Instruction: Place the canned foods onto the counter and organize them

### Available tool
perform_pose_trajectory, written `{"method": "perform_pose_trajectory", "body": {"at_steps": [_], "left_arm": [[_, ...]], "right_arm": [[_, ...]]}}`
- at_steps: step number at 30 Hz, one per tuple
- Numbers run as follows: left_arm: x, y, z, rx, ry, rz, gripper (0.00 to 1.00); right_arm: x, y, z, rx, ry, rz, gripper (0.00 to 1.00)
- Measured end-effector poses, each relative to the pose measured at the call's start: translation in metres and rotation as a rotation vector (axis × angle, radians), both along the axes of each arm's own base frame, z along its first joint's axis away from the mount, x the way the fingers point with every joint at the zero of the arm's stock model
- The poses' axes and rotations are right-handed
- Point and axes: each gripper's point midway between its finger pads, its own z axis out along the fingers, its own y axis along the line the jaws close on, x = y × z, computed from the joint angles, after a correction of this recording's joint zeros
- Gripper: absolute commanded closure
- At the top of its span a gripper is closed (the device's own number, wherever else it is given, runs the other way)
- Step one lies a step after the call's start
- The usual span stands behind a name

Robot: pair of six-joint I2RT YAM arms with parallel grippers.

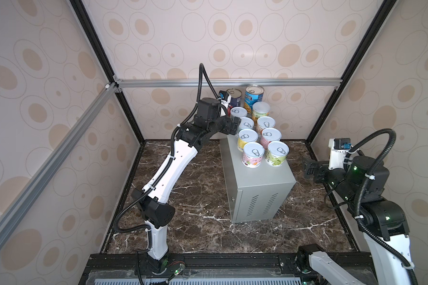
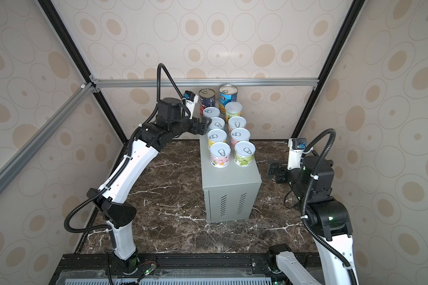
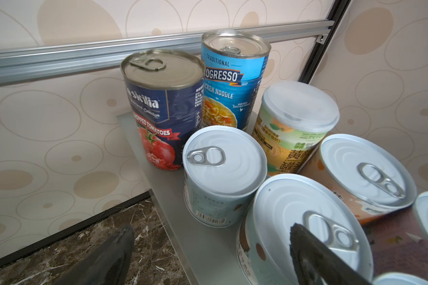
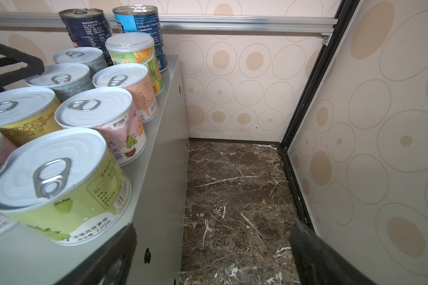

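All the canned foods stand in two rows on the counter [image 1: 257, 187], a grey metal box. The navy-red can [image 1: 234, 98] and the blue-yellow can [image 1: 254, 95] are at the back, with the green-yellow white-lidded can [image 1: 260, 112] in front of them. Several short pull-tab cans [image 1: 253, 154] fill the rows toward the front. My left gripper [image 1: 235, 126] is open at the counter's left edge, beside a pale blue can [image 3: 307, 229], holding nothing. One of its fingers hangs over that can's lid. My right gripper [image 1: 307, 170] is open and empty, off the counter's right side.
Dark brown marble floor [image 1: 198, 197] surrounds the counter. Patterned walls with black and aluminium frame bars [image 1: 227, 82] close in the back and both sides. The back cans stand near the rear wall.
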Motion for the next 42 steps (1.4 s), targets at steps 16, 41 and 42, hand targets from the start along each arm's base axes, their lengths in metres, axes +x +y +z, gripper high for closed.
{"method": "perform_pose_trajectory", "body": {"at_steps": [16,41,42], "left_arm": [[0.003,0.005,0.000,0.008,-0.006,0.031,0.02],[0.000,0.014,0.000,0.018,-0.005,0.060,0.02],[0.000,0.014,0.000,0.019,-0.005,0.060,0.02]], "right_arm": [[0.000,0.000,0.000,0.000,0.000,0.000,0.00],[0.001,0.000,-0.003,0.000,0.008,0.000,0.00],[0.001,0.000,-0.003,0.000,0.008,0.000,0.00]]}}
